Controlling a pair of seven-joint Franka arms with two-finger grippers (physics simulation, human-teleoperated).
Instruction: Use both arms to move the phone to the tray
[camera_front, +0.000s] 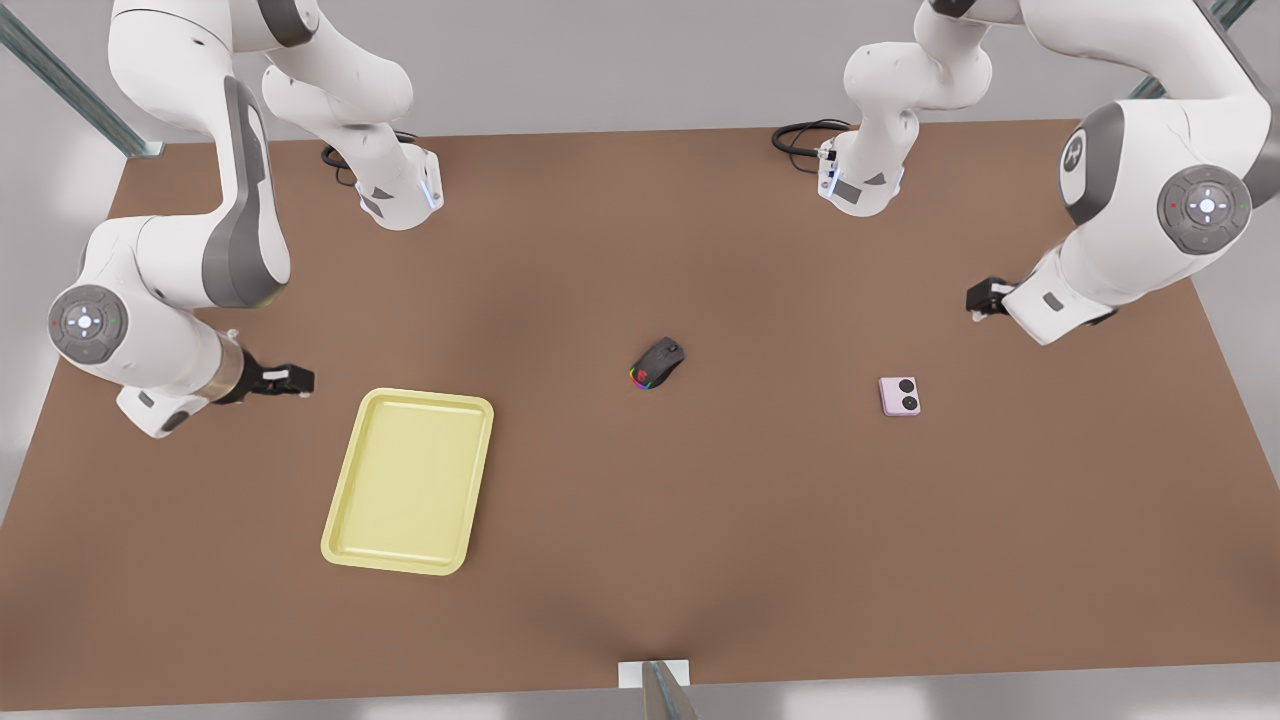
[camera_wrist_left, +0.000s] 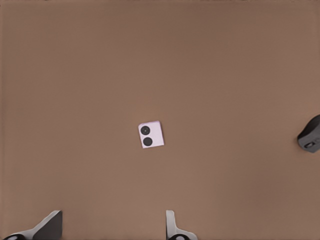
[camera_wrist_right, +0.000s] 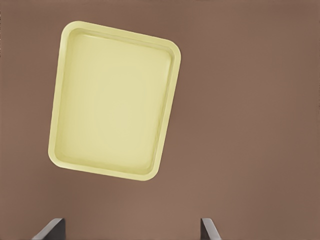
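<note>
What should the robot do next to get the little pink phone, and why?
Probably lower the left gripper toward the phone. Its wrist view looks down on the phone with open fingers far above it, nothing grasped yet. The phone lies flat on the table, apart from the mouse. The right gripper waits, open, by the tray.

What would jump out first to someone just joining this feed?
The pale yellow tray at the front view's left, beside the right gripper, which is open. Across the table, the small pink phone lies near the open left gripper, with a black mouse between.
</note>
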